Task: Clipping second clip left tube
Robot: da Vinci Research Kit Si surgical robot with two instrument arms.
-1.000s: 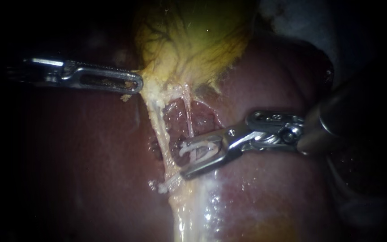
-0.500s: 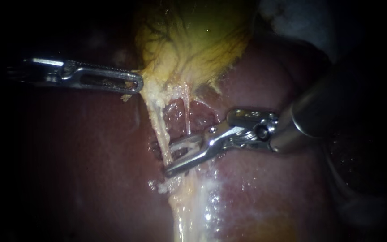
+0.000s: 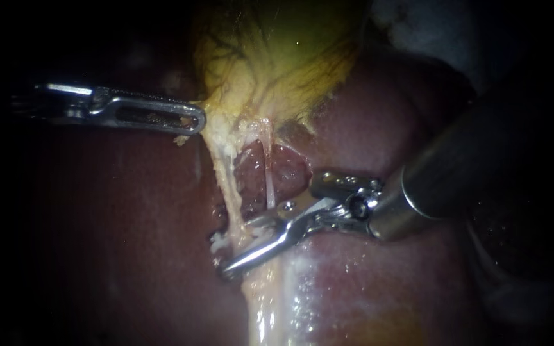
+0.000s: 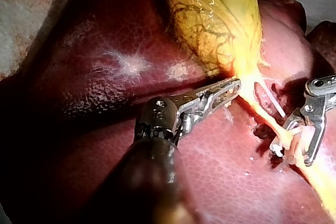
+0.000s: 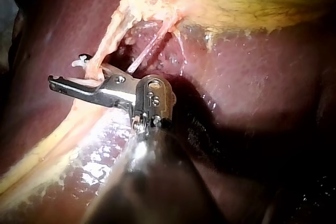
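Left instrument (image 3: 187,120): slotted steel jaws clenched on the neck of the yellow, veined gallbladder (image 3: 277,57). Right instrument (image 3: 248,250): slim steel jaws open around the stringy, pale left tube (image 3: 226,182), low on its length, over glossy red liver (image 3: 129,256). 1 white clip (image 3: 218,241) sits just beside.
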